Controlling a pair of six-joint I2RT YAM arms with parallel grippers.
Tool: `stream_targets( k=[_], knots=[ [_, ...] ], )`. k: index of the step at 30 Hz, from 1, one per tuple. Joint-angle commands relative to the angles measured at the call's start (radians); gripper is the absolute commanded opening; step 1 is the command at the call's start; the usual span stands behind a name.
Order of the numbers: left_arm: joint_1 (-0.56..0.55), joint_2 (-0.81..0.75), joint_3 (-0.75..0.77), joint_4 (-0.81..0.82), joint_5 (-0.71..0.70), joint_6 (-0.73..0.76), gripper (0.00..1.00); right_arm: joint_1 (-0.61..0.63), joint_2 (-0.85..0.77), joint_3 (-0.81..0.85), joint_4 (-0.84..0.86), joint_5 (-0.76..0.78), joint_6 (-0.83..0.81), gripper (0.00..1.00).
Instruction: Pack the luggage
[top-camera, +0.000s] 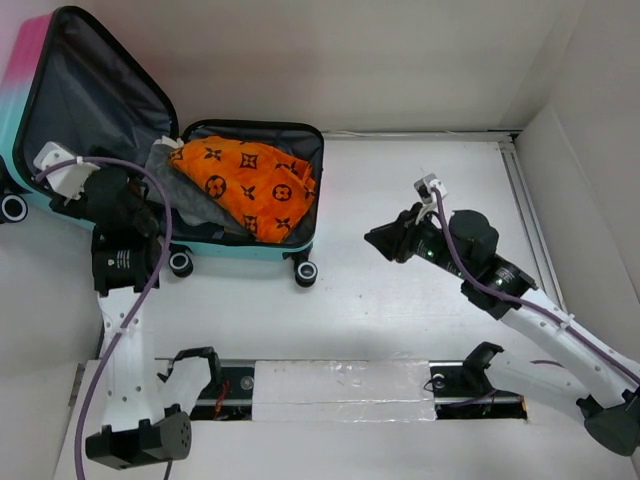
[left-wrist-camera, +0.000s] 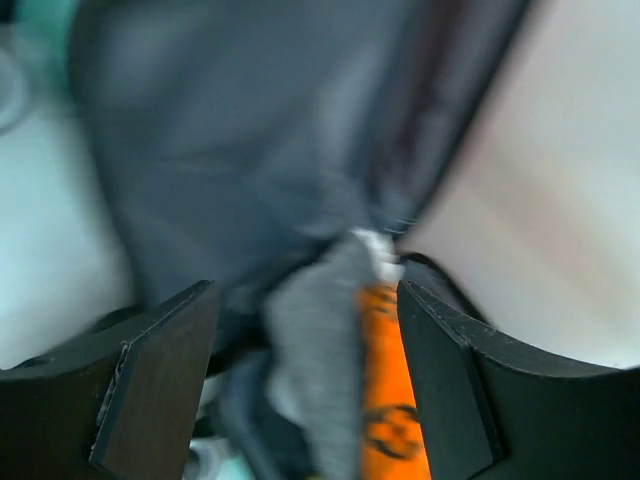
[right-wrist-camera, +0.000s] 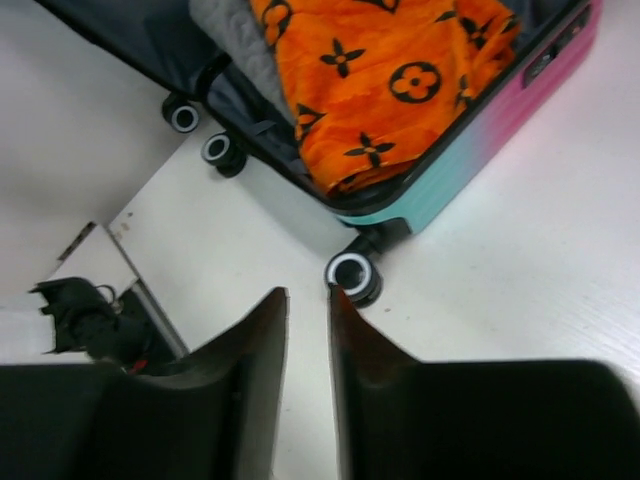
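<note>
White table: open pink-to-teal luggage, dark-lined.

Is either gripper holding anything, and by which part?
Nothing is held. The left gripper is open and empty; the right gripper is nearly closed with nothing between its fingers.

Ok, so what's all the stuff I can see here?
luggage: one, pink-to-teal shell, dark grey lining, lying open at the table's far left
orange cloth: one, orange with black pattern, inside the luggage
grey cloth: one, grey, inside the luggage, left of the orange cloth
wheels: three showing, black and white, along the luggage's near side
table: one, white, under everything
left tool: one, black, open, by the luggage's lid
right tool: one, black, nearly closed and empty, over the table right of the luggage
</note>
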Motion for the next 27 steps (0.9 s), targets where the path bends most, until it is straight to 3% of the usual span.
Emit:
stream_targets(
  k=[1, 4, 6, 8, 11, 12, 17, 21, 22, 24, 27],
  knots=[
    [0.009, 0.01, -0.013, -0.161, -0.197, 0.002, 0.68, 0.025, -0.022, -0.006, 0.06, -0.057, -0.034, 0.34],
    [0.026, 0.048, -0.013, -0.23, -0.379, -0.007, 0.68, 0.035, -0.04, -0.016, 0.049, -0.078, -0.053, 0.53],
    [0.055, 0.049, -0.062, -0.181, -0.46, 0.039, 0.68, 0.035, -0.053, -0.039, 0.049, -0.068, -0.062, 0.54],
    [0.104, 0.099, -0.047, -0.155, -0.43, 0.074, 0.68, 0.035, -0.063, -0.053, 0.049, -0.058, -0.062, 0.56],
    [0.268, 0.292, 0.137, -0.343, -0.307, 0.002, 0.68, 0.035, -0.063, -0.062, 0.049, -0.07, -0.062, 0.56],
    [0.279, 0.33, 0.225, -0.392, -0.319, -0.049, 0.66, 0.035, -0.063, -0.062, 0.049, -0.084, -0.062, 0.56],
    [0.279, 0.406, 0.31, -0.377, -0.32, -0.01, 0.64, 0.035, -0.033, -0.072, 0.049, -0.094, -0.062, 0.56],
    [0.241, 0.417, 0.309, -0.301, -0.284, 0.033, 0.47, 0.044, -0.013, -0.072, 0.058, -0.094, -0.062, 0.56],
    [0.224, 0.395, 0.295, -0.273, -0.284, 0.05, 0.25, 0.044, -0.002, -0.072, 0.067, -0.094, -0.062, 0.56],
    [0.206, 0.353, 0.274, -0.258, -0.239, 0.05, 0.04, 0.044, 0.009, -0.072, 0.067, -0.094, -0.062, 0.56],
    [0.158, 0.291, 0.222, -0.241, -0.139, 0.05, 0.0, 0.044, 0.032, -0.072, 0.067, -0.071, -0.062, 0.56]
  ],
)
